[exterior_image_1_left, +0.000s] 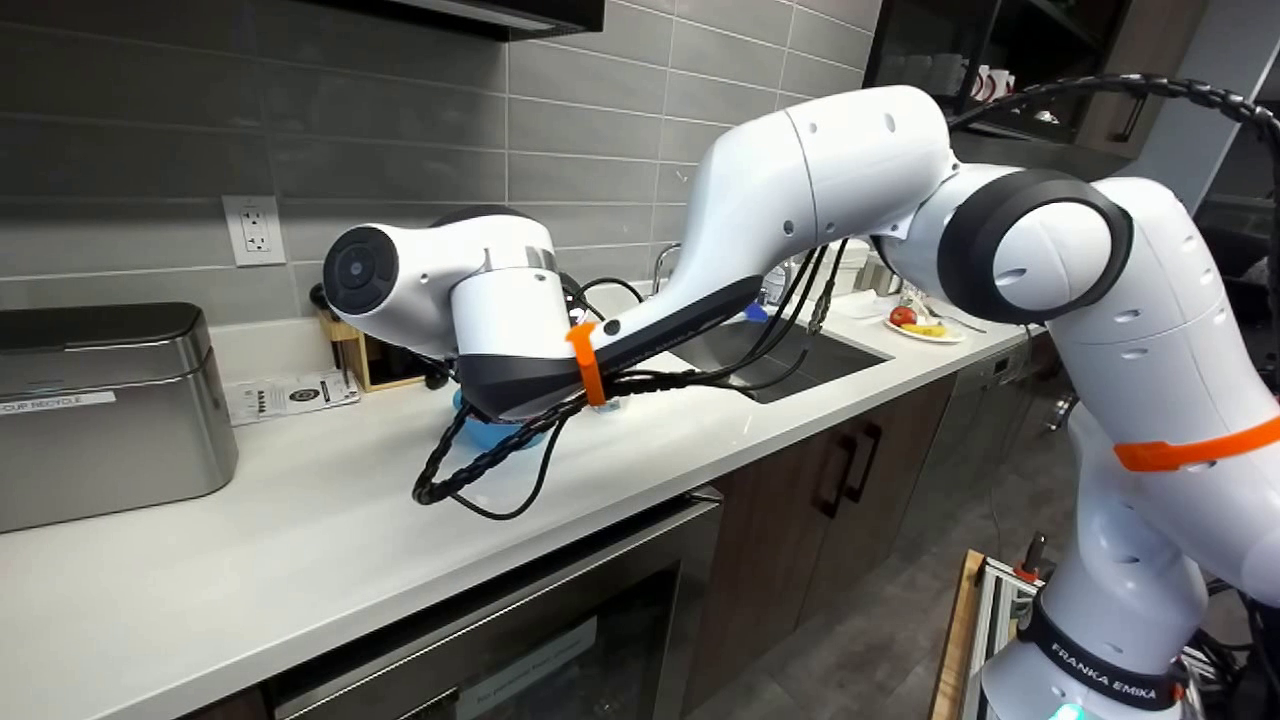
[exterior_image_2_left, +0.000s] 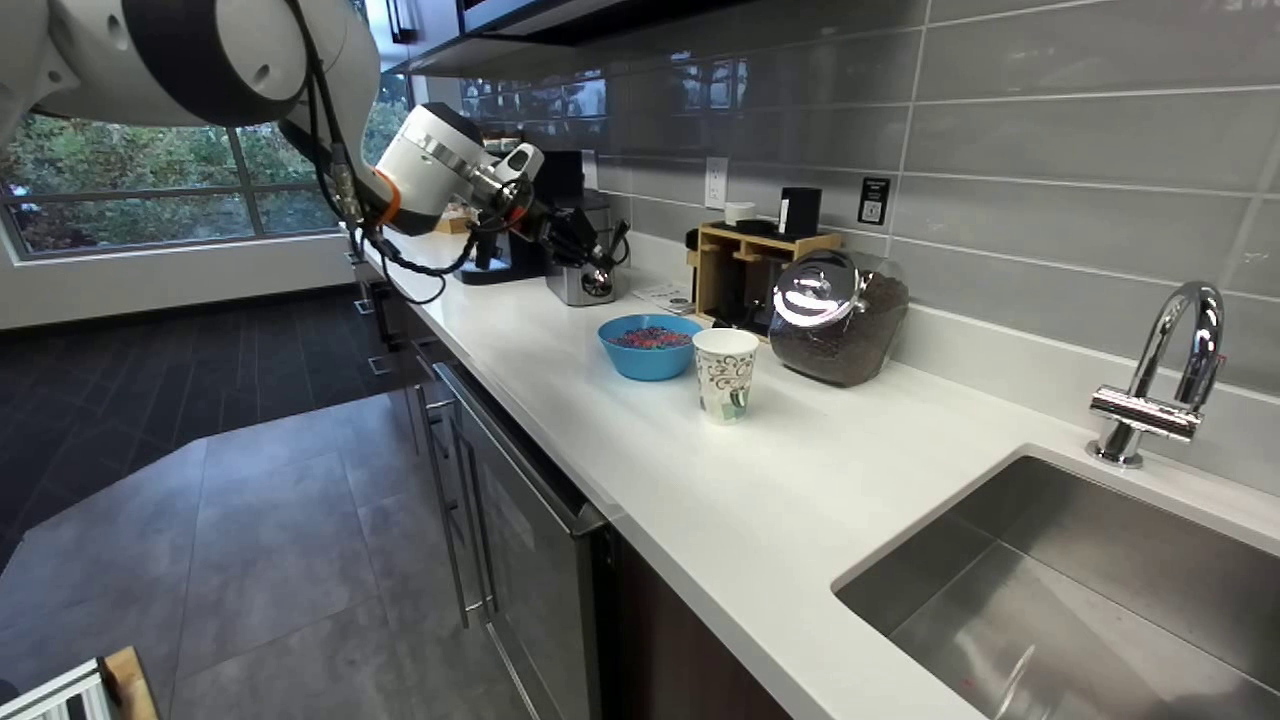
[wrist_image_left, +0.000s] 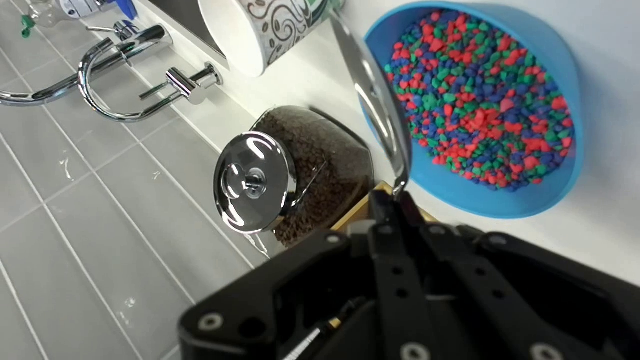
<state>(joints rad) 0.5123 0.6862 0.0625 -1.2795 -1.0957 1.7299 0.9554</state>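
Note:
My gripper (wrist_image_left: 397, 197) is shut on a shiny metal utensil (wrist_image_left: 375, 92), perhaps a spoon, that points away from the fingertips. In an exterior view the gripper (exterior_image_2_left: 603, 258) hangs above the counter, behind and left of a blue bowl (exterior_image_2_left: 650, 365). The bowl (wrist_image_left: 510, 205) holds many small red, green and blue pieces (wrist_image_left: 480, 100). In the wrist view the utensil overlaps the bowl's rim; the exterior view shows it apart from the bowl. A patterned paper cup (exterior_image_2_left: 725, 375) stands upright beside the bowl; it also shows in the wrist view (wrist_image_left: 280, 30). The arm hides the gripper in an exterior view.
A glass jar with a metal lid (exterior_image_2_left: 840, 320) and a wooden organizer (exterior_image_2_left: 715, 275) stand by the wall. A sink (exterior_image_2_left: 940, 640) and faucet (exterior_image_2_left: 1150, 390) are further along the counter (exterior_image_2_left: 760, 480). A steel bin (exterior_image_1_left: 110, 420) and a plate of fruit (exterior_image_1_left: 925, 332) also stand there.

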